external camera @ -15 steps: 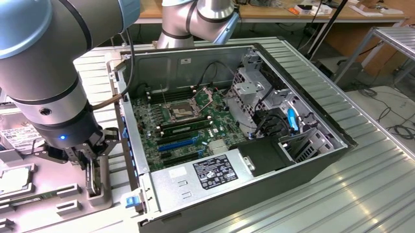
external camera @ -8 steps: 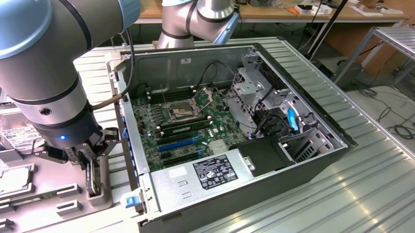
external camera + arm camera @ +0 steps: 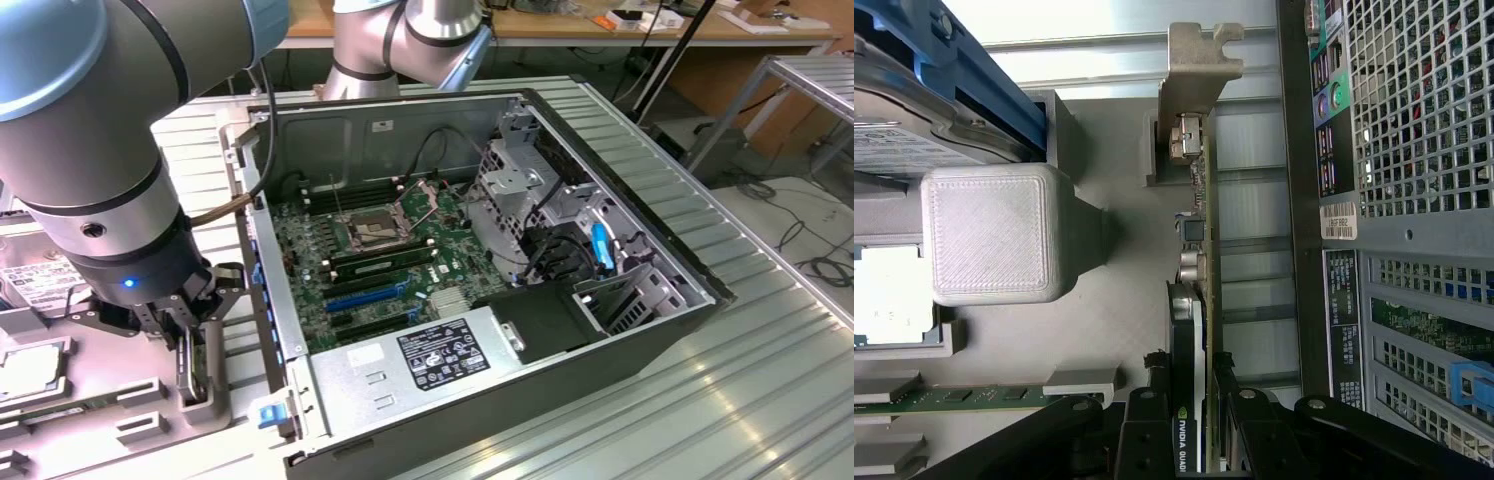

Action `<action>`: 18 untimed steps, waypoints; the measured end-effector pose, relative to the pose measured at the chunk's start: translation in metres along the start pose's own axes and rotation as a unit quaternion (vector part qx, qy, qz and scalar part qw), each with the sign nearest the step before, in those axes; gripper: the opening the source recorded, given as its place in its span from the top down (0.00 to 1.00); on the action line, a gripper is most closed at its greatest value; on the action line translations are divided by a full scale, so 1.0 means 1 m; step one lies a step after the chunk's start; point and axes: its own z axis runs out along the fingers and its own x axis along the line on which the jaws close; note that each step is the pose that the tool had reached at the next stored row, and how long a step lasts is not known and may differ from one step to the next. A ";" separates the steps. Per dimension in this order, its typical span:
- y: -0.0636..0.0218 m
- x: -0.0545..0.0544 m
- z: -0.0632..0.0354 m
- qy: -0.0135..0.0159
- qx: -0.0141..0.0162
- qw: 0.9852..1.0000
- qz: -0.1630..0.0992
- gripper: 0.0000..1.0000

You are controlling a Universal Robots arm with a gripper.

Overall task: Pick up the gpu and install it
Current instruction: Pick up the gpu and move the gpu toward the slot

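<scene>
— Where do we find the gpu?

— We see it standing on its long edge in a slot of the gray printed tray, along the tray's edge nearest the computer case. Its silvery bracket is at the end away from the gripper.

— And the claw?

— It straddles the card's other end, its fingers one on each face. The jaws are narrowed to about the card's thickness and we see no gap, so we read it as clamped on the card, which sits in its slot.

— What carries all this?

— A ribbed metal table bears both tray and case, the tray at the exterior view's left. The case lies open on its side, with the motherboard facing up and a labelled power supply against the near wall. On the tray we also make out a hard drive, a squarish gray block and a memory stick standing on its long edge.

— And the room?

— Past the table's far edge we see a wooden bench. At the exterior view's right are a metal frame and cables on a pale floor.
</scene>
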 end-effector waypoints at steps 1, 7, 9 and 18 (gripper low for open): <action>0.0000 0.000 0.0000 0.000 0.000 1.000 0.000 0.73; 0.0001 0.000 -0.0017 0.000 0.000 1.000 0.000 0.73; 0.0001 0.000 -0.0036 0.000 0.000 1.000 0.000 0.73; 0.0006 -0.001 -0.0178 0.000 0.000 1.000 0.000 0.73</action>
